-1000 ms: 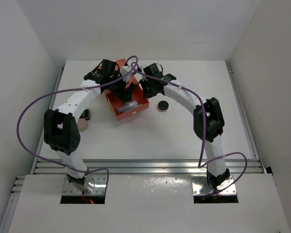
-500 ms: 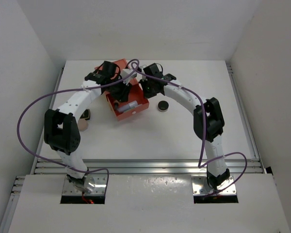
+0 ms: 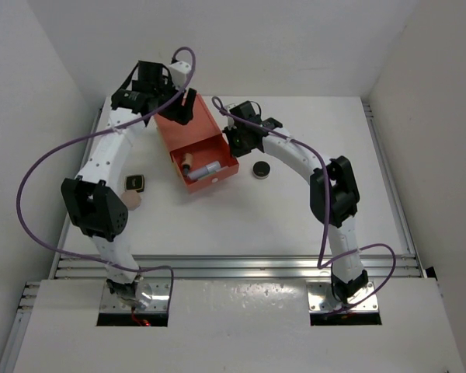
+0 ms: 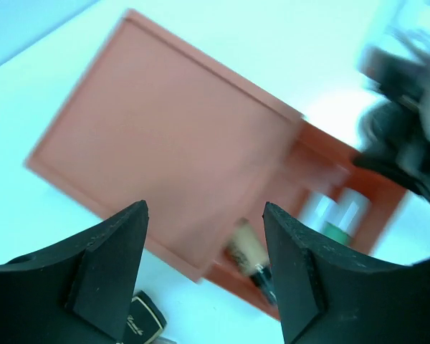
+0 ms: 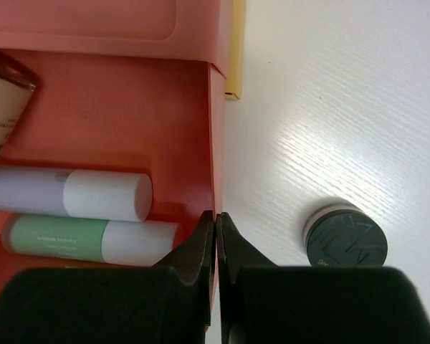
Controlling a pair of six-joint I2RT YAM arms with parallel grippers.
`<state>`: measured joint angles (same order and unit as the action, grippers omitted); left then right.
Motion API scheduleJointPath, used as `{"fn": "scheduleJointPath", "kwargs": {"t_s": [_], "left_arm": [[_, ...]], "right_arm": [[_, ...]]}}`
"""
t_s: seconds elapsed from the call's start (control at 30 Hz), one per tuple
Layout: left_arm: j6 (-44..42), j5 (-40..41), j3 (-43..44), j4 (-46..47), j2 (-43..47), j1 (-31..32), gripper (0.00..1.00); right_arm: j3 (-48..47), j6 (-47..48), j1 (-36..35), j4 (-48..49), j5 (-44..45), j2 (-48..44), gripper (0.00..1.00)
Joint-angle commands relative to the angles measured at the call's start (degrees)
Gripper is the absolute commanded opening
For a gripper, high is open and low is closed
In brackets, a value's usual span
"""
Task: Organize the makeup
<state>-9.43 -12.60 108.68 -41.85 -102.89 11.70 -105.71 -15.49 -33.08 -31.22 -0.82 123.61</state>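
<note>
**Right jaws pinch the drawer wall, left jaws apart over the box**

The right gripper (image 5: 215, 217) has its jaws together, clamped on the thin side wall of the open coral drawer box (image 5: 129, 115). The left gripper (image 4: 206, 215) hangs above the box's closed top, jaws apart and empty.

Inside the drawer lie a white tube (image 5: 72, 193), a pale-green tube (image 5: 86, 240) and a brownish tube (image 5: 3, 115). A black round compact (image 5: 346, 240) sits on the table (image 3: 295, 217) just right of the drawer. At the left of the top view, a dark square case (image 3: 135, 183) and a peach puff (image 3: 133, 200) lie close together.
</note>
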Motion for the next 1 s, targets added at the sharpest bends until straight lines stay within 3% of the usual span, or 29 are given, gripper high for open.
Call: {"fn": "scheduleJointPath", "kwargs": {"t_s": [0.0,0.17,0.27,0.47,0.73,0.97], "left_arm": [[5.5,3.5,4.2,0.6,-6.1,-3.3,0.71],[9.4,3.5,9.6,2.2,-11.6,-7.1,0.72],[11.2,5.5,10.2,6.9,-13.6,-9.2,0.8],[15.6,5.5,18.3,9.8,-19.7,-12.8,0.84],[16.1,-0.8,17.8,14.8,-22.5,-14.5,0.9],[19.6,-12.2,15.2,16.5,-28.6,-16.6,0.89]], "right_arm": [[-1.4,-1.3,0.2,3.0,-0.9,-2.3,0.0],[-1.3,-1.4,0.2,3.3,-1.0,-2.4,0.0],[-1.3,-1.4,0.5,3.6,-1.3,-2.3,0.0],[-1.3,-1.4,0.7,3.5,-1.7,-2.4,0.0],[-1.5,-1.0,1.1,3.7,-2.5,-2.4,0.0],[-1.8,-0.5,1.0,3.7,-2.2,-2.3,0.0]]}}
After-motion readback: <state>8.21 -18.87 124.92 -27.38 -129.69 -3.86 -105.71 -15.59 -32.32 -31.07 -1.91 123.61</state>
